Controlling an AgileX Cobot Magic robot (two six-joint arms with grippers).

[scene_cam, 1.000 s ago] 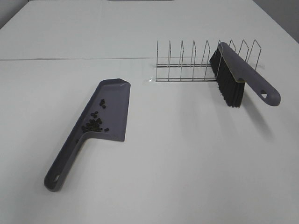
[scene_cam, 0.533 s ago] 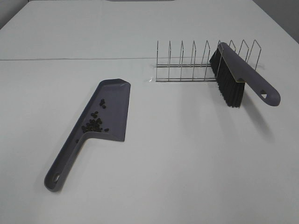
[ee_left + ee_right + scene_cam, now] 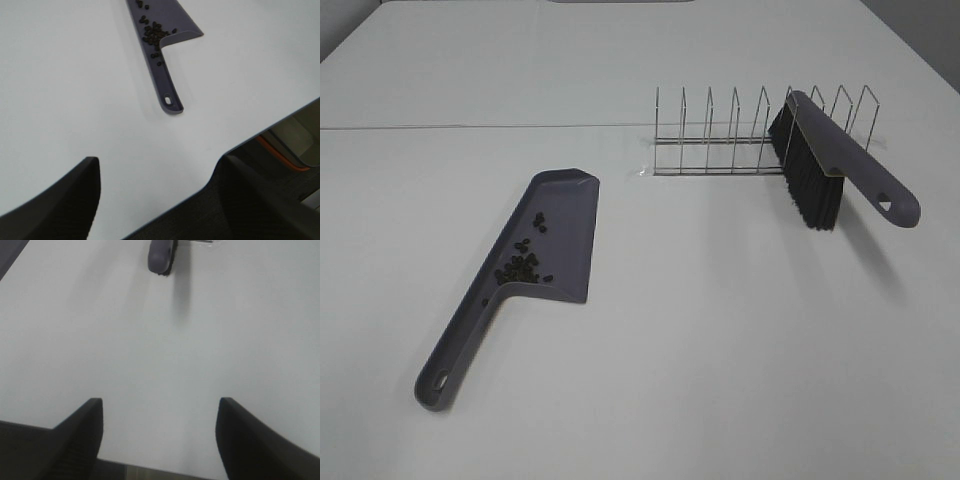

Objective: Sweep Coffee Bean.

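Smooth white table (image 3: 720, 350), oval beans (image 3: 520, 265)

Beans (image 3: 520, 264) in dustpan (image 3: 565, 235), left of brush (image 3: 810, 178)

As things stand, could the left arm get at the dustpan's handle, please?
Probably yes: the left gripper is open, and only bare table lies between it and the dustpan handle, with the coffee beans further up.

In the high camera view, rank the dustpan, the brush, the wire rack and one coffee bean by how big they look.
1. Dustpan.
2. Wire rack.
3. Brush, though distance may shrink it.
4. Coffee bean, by far the smallest.
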